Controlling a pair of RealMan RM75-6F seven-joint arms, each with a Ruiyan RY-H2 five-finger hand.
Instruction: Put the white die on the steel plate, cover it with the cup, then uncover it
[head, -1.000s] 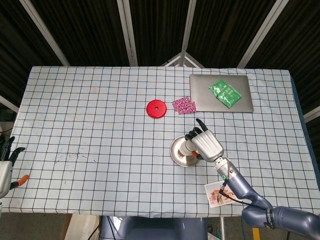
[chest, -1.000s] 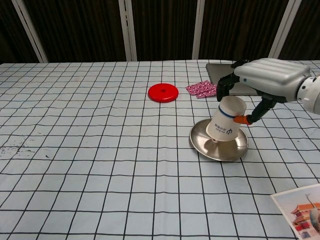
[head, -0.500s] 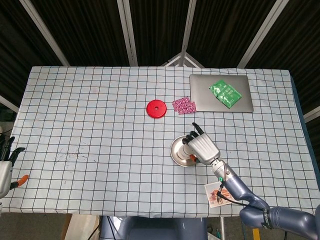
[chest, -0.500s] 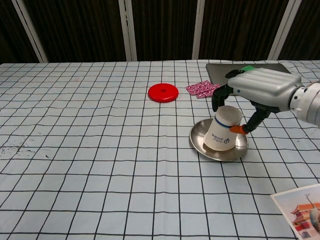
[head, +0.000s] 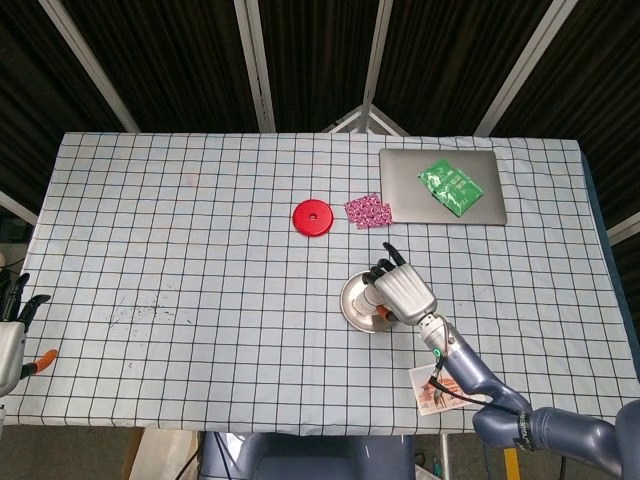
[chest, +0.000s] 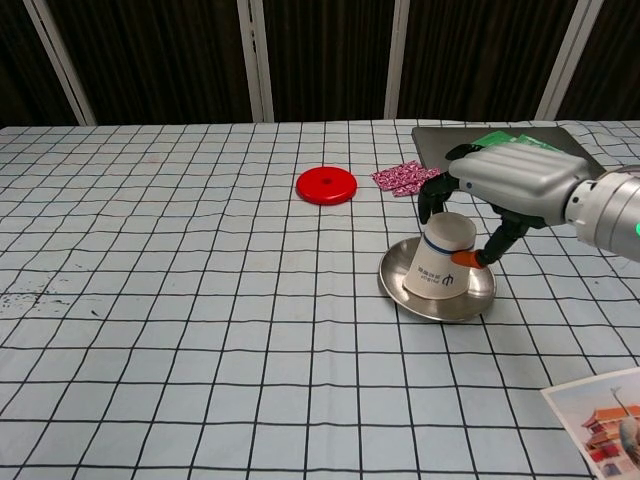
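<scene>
the right hand (chest: 500, 185) grips an upturned white paper cup (chest: 437, 262) from above, its mouth down on the steel plate (chest: 437, 299) directly beneath the palm. the white die cannot be seen. a red disc (chest: 326, 184) and a pink patterned packet (chest: 404, 178) lie beyond the hand's fingertips. the left hand (head: 12, 335) hovers off the table's left edge, fingers apart, holding nothing.

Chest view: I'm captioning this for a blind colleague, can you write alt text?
The right hand holds an upside-down white paper cup on a steel plate on a checked tablecloth. Behind lie a red disc, a pink packet and a grey laptop; a photo sits at bottom right.
</scene>
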